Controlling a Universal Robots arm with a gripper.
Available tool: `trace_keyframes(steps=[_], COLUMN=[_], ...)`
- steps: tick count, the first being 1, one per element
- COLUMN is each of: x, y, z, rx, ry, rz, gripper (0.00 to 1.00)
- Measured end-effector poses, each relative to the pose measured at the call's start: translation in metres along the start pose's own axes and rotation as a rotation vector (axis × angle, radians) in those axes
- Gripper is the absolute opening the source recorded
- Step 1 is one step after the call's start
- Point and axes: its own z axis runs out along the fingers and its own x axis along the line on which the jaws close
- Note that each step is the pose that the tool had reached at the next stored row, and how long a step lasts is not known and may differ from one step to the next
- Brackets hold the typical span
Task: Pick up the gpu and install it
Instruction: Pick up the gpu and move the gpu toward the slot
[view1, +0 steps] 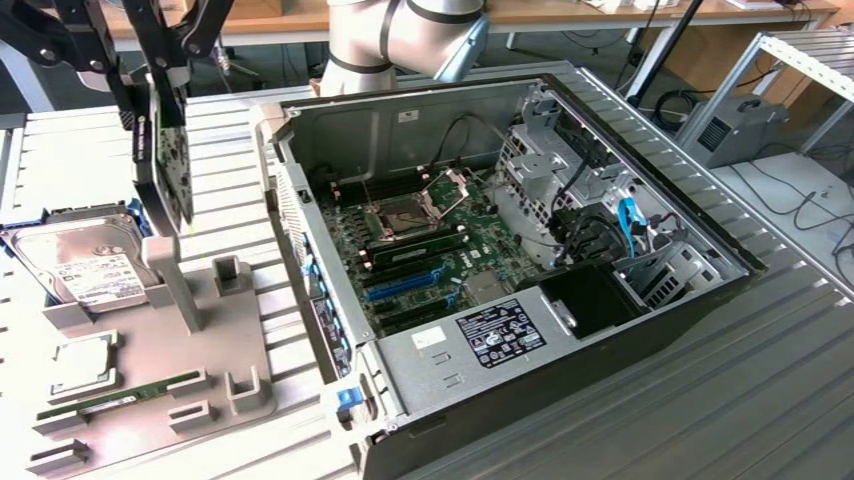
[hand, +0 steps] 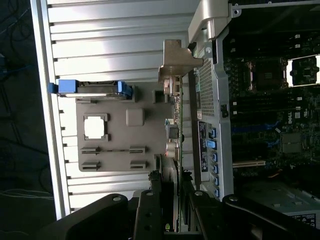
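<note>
As the gripper (view1: 150, 72) hangs over the table (view1: 747, 400), its jaws pinch the gpu (view1: 170, 165) upright above the grey holder (view1: 147, 345).
Edge-on, its faces are hard to make out; the gripper's top is cut off.

no text legible from here, black label (view1: 501, 335) on power supply (view1: 400, 368) has white print and round marks (too small to read), white label (view1: 91, 280) on hard drive (view1: 60, 243) likewise unreadable

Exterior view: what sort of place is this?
Probably a robotics lab workbench for PC assembly: an open computer case, a parts fixture with a hard drive, and the gripper holding the gpu.
</note>
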Motion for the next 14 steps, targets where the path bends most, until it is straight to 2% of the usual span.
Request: trace_keyframes(steps=[14], x=[0.0], y=[0.0], z=[-0.0137], rx=[-0.0001], ry=[-0.0001], rz=[0.0], gripper=[0.26])
